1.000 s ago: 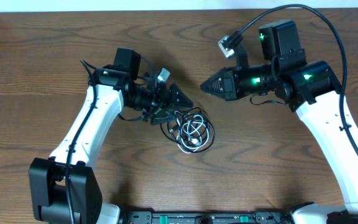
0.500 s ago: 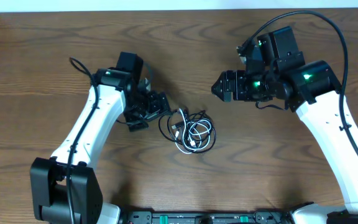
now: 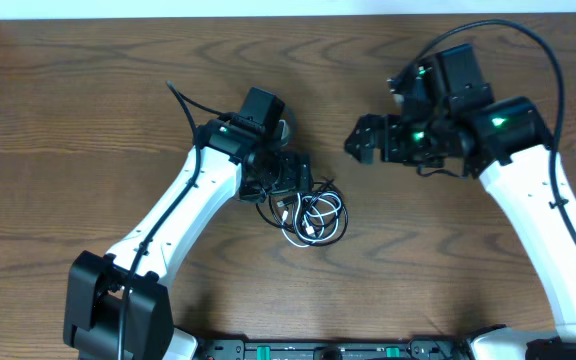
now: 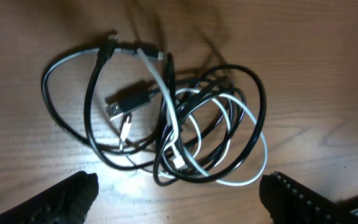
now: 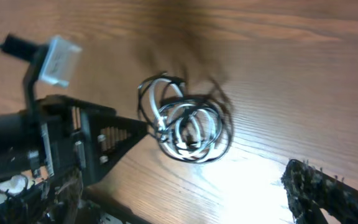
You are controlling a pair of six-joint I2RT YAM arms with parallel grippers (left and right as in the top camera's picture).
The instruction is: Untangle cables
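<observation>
The cables [image 3: 311, 214] lie in one small tangle on the wooden table [image 3: 88, 110], black and white loops wound through each other. In the left wrist view a white cord [image 4: 252, 126] and black cords [image 4: 89, 102] cross, with a black plug [image 4: 131, 99] inside the loops. My left gripper [image 3: 286, 185] hovers at the tangle's upper left edge, open, its fingertips [image 4: 73, 198] apart with bare wood between them. My right gripper [image 3: 360, 140] is open, up and to the right of the tangle, holding nothing. In the right wrist view the bundle [image 5: 185, 121] lies ahead of it.
Thick black arm cables [image 3: 508, 35] arc over the right arm. The left arm's wrist and its white tag [image 5: 58, 61] fill the left side of the right wrist view. The table's far edge [image 3: 288, 14] runs along the top.
My left arm has lowered and turned its gripper by the tangle's edge. My right gripper has opened from nearly shut and turned slightly. The bundle has not moved.
</observation>
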